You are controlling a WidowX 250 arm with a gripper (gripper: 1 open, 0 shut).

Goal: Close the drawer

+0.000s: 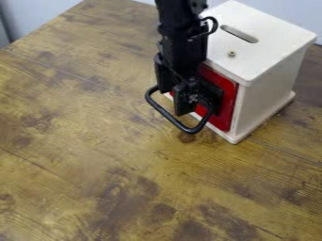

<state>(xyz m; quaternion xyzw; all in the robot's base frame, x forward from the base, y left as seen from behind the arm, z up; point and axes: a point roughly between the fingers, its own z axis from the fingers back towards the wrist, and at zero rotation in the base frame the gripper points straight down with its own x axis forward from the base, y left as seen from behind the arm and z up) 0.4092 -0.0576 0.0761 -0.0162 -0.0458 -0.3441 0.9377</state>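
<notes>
The red drawer (219, 98) sits in the front of the cream wooden cabinet (262, 58) and is shut. Its black wire loop handle (171, 112) juts out toward the front left, low over the table. My black gripper (187, 97) comes down from above right at the drawer front, over the handle's inner end. Its body covers the fingers, so I cannot tell whether they are open or shut, or whether they touch the handle.
The cabinet has a slot in its top (239, 35) and stands at the back right of the wooden table (88, 141). Nothing else stands on the table.
</notes>
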